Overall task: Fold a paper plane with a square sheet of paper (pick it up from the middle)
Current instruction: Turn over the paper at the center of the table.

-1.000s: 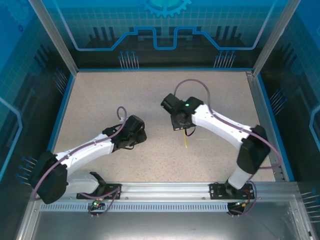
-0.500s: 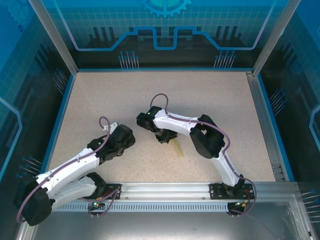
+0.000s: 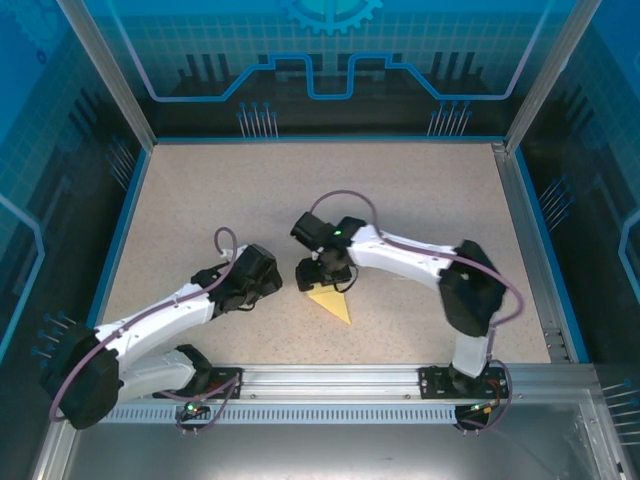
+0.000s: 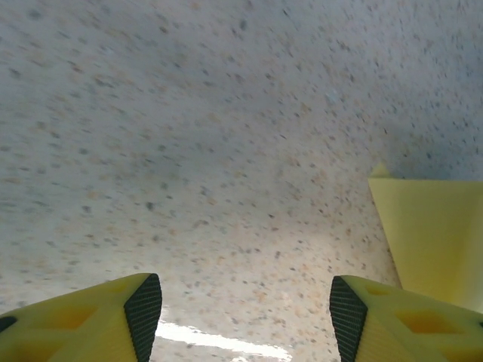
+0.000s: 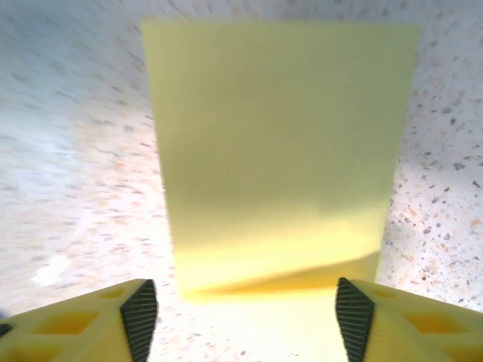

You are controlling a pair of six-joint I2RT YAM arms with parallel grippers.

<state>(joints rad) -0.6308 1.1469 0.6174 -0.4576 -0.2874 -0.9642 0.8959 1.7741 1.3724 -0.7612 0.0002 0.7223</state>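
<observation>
The paper plane (image 3: 331, 302) is a pale-yellow folded piece lying flat on the speckled table, its point toward the near right. My right gripper (image 3: 326, 281) hovers just behind its wide end, tilted down. In the right wrist view its jaws (image 5: 245, 313) stand open, and the paper (image 5: 279, 143) spreads ahead of and between them, with a raised fold along its near edge. To the paper's left my left gripper (image 3: 276, 284) is open with only table between its fingers (image 4: 245, 309). The paper's corner (image 4: 438, 234) shows at the right edge of the left wrist view.
The speckled table (image 3: 230, 200) is ringed by a blue rim and clear enclosure walls (image 3: 110, 200). A metal rail (image 3: 330, 380) with both arm bases runs along the near edge. The right arm's elbow (image 3: 470, 290) bends out to the right.
The right gripper has opened and let go of the paper, which now lies flat instead of standing on edge. The left gripper has opened wider and moved toward the paper.
</observation>
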